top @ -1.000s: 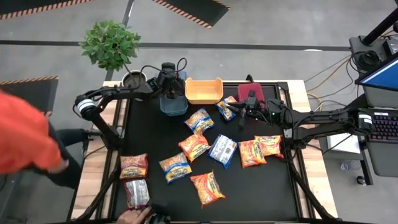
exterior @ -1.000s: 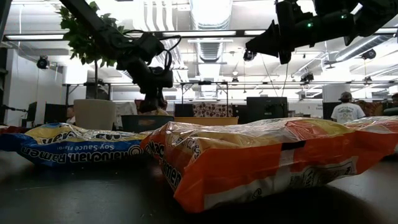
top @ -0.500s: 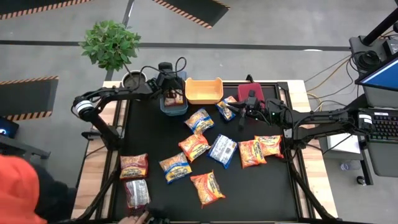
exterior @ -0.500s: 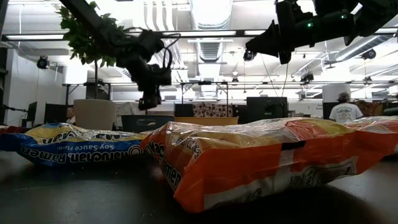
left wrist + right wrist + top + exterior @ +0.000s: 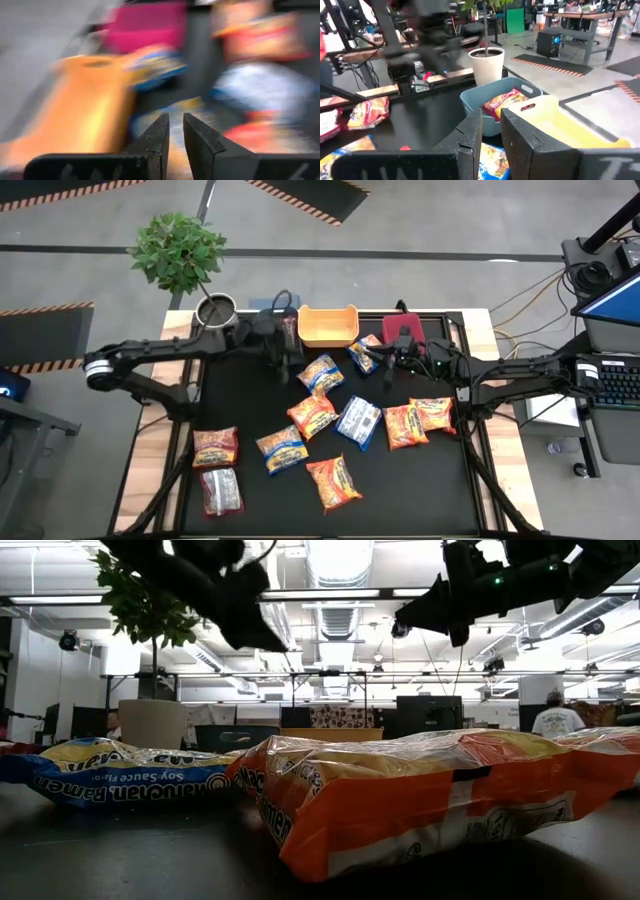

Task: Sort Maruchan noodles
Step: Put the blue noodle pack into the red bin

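Revealing an orange packet [image 5: 506, 101] inside the blue bin [image 5: 485, 106], hidden overhead.

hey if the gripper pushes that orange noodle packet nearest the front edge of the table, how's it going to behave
The orange packet would probably slide rather than roll or tip, since it lies flat on the smooth black table. It likely feels light for its size: in the low view it looks puffy. Its crinkly wrapper may dent under a push, and the noodle block inside could crack.

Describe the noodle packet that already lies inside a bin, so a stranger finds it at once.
Start at the row of bins along the table's far edge, next to the white plant pot. In the blue bin lies one orange packet. It alone sits inside a bin; the yellow bin beside it holds no packet.
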### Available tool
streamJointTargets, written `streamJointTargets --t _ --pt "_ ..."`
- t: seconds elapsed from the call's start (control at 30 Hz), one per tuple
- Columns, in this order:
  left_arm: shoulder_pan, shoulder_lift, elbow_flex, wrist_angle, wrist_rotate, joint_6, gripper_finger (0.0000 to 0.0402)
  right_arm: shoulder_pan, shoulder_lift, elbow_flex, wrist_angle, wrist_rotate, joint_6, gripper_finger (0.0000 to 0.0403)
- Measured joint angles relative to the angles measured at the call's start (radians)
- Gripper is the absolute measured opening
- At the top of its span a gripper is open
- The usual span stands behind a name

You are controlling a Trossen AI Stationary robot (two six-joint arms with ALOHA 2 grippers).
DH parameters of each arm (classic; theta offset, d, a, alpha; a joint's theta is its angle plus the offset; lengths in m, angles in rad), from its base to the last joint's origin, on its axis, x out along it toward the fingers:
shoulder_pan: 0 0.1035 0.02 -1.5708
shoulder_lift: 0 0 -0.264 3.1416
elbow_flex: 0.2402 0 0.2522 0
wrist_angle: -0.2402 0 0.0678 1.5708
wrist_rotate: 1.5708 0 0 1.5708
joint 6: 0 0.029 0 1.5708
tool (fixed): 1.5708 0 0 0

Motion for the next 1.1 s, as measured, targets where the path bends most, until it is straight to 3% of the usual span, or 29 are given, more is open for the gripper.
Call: streamJointTargets --t 0.13,0.4,0.63,0.97,1.1 --pt "-0.141 -0.020 -0.044 0.003 0.009 -0.075 0.0039 0.006 0.000 0.000 -0.008 -0.028 0.095 0.0059" --pt "-0.354 -0.020 -0.111 -0.009 -0.048 -0.073 0.0039 0.107 0.038 0.001 -0.005 -0.061 0.320 0.0059" --pt "-0.368 -0.021 -0.119 -0.044 -0.115 -0.068 0.0039 0.169 0.092 0.037 -0.005 -0.063 0.510 0.0059" --pt "-0.366 -0.014 -0.116 -0.021 -0.331 -0.039 0.0039 0.185 0.213 0.141 -0.020 -0.066 0.537 0.0059" --pt "-0.366 -0.012 -0.115 -0.012 -0.369 -0.001 0.0039 0.183 0.261 0.225 -0.135 -0.105 0.586 0.0059"
